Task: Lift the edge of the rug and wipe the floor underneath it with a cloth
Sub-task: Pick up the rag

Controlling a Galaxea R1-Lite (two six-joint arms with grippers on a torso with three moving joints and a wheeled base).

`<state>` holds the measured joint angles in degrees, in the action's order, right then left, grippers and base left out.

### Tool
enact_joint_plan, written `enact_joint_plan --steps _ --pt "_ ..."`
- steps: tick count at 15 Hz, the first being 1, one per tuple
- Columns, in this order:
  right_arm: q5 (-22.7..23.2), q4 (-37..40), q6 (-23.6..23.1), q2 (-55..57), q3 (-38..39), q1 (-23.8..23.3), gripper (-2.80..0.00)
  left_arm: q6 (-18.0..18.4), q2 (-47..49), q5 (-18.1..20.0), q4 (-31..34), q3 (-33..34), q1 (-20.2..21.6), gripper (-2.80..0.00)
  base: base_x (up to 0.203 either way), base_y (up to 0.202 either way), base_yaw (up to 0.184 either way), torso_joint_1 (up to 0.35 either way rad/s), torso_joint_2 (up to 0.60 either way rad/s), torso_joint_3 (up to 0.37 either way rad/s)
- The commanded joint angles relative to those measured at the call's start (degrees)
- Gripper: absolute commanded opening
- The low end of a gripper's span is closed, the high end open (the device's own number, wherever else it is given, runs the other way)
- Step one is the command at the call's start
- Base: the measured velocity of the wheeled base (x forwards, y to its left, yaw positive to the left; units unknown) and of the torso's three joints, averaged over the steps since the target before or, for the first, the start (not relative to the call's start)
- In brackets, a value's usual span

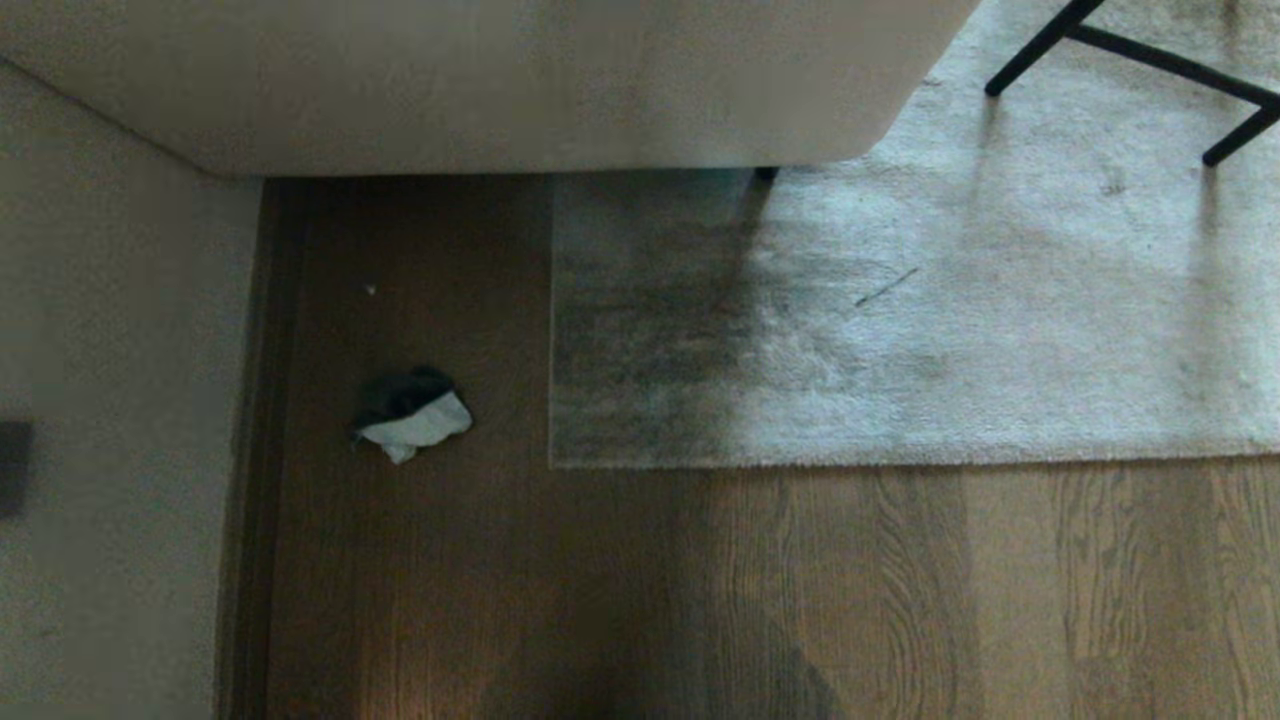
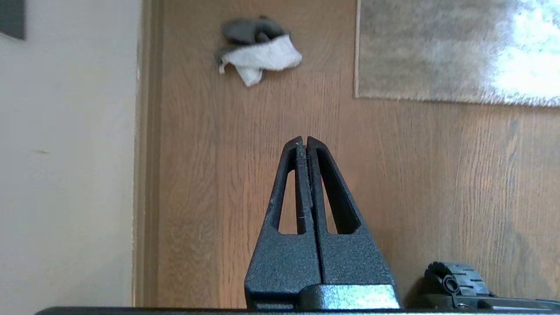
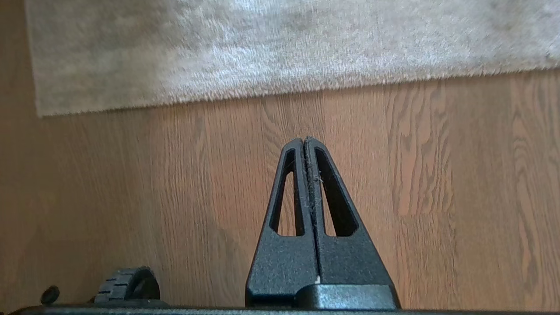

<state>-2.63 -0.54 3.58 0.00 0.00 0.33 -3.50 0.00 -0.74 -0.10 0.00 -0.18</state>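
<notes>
Task at its outset. The rug (image 1: 900, 330) lay flat on the floor (image 1: 760, 590), no edge lifted. The cloth (image 1: 412, 416) sat crumpled on bare boards beside the rug's corner, towards the wall (image 1: 110, 400), untouched. My left gripper (image 2: 302, 141) and right gripper (image 3: 304, 141) hung short of the rug's near edge, fingers pressed together, empty. Fetching, lifting and wiping all remained.

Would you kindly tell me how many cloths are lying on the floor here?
1: the cloth lies crumpled on the floor, between the wall and the rug corner. Others may be hidden.
</notes>
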Motion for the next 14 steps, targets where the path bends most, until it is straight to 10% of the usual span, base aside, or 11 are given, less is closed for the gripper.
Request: enact_joint_plan --steps 1,14 --pt "0.00 0.01 0.02 0.09 0.00 0.02 -2.80 -0.10 0.00 0.04 -0.08 0.00 0.01 -2.80 0.000 0.000 0.000 0.002 0.00 -0.196" --pt "0.00 0.01 0.02 0.09 0.00 0.02 -2.80 -0.10 0.00 0.04 0.01 0.00 0.01 -2.80 0.000 0.000 0.000 0.004 0.00 -0.200"
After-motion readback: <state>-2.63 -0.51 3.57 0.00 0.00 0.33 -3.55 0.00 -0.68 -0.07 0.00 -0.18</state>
